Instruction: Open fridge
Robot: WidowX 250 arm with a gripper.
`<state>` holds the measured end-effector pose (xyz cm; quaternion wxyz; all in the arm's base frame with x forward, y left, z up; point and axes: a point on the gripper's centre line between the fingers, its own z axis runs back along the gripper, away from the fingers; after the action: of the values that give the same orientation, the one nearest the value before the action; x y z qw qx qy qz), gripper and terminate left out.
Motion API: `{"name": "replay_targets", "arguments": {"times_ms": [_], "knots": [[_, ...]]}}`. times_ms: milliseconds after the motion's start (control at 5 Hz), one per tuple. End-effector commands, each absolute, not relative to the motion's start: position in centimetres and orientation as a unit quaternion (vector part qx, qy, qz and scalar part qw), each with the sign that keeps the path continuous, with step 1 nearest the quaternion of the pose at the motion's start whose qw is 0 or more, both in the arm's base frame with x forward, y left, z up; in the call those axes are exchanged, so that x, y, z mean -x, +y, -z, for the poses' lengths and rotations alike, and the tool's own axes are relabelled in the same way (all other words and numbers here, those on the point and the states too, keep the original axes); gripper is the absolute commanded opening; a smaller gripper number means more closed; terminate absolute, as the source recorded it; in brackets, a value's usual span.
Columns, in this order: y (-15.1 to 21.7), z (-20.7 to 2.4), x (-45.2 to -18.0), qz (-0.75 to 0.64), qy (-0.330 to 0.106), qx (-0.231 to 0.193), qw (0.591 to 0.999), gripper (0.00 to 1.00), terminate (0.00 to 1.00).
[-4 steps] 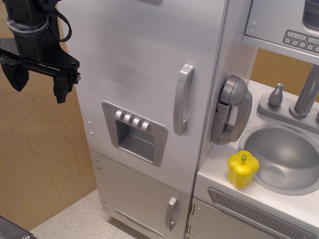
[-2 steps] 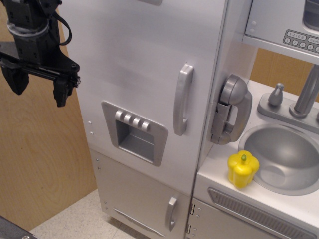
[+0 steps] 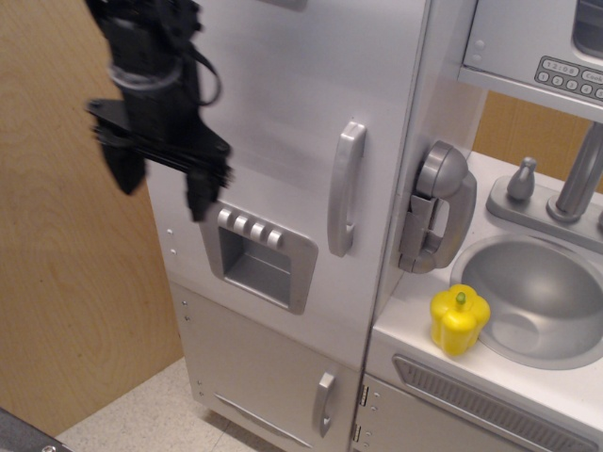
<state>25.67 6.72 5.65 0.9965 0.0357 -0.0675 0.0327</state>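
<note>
The black tool (image 3: 160, 193) is hanging in the upper left of the frame, blurred, in front of the left part of the fridge (image 3: 283, 85) door. Its two fingers (image 3: 200, 196) are pointing down and standing apart, spread, with nothing between them. The right finger is ending just above the left corner of the dispenser panel (image 3: 256, 252); whether it is touching the door cannot be told.

The fridge is filling the middle of the frame, silver-grey, with its large door shut. The vertical handle (image 3: 346, 188) is sitting at the door's right edge, right of centre, well apart from the tool. The recessed panel with its four buttons (image 3: 250, 229) is lying below and left of the handle. Under the large door, the smaller lower door (image 3: 273, 377) with its short handle (image 3: 325, 403) is also shut.

To the right, a grey toy phone (image 3: 436, 209) is hanging on the fridge's side wall. A yellow pepper (image 3: 460, 319) is standing on the white bench (image 3: 405, 330) at the sink's (image 3: 542, 297) left rim. A tap (image 3: 579, 179) is rising at the far right. A wooden wall (image 3: 66, 282) is covering the left of the frame.
</note>
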Motion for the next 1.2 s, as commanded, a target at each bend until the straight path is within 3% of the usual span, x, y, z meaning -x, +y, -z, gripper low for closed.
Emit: {"name": "replay_targets", "arguments": {"times_ms": [0,200,400,800,1000], "knots": [[1.5,-6.7,-27.8,0.009,-0.124,-0.022,0.992,1.00,0.00],[-0.9,-7.1,-28.5,0.013,-0.164,-0.034,0.986,1.00,0.00],[-2.5,-7.9,-29.7,0.010,-0.177,-0.029,0.984,1.00,0.00],[-2.9,-8.1,-32.4,-0.025,-0.220,-0.043,0.974,1.00,0.00],[-2.7,-7.6,-33.3,-0.031,-0.217,-0.048,0.975,1.00,0.00]]}}
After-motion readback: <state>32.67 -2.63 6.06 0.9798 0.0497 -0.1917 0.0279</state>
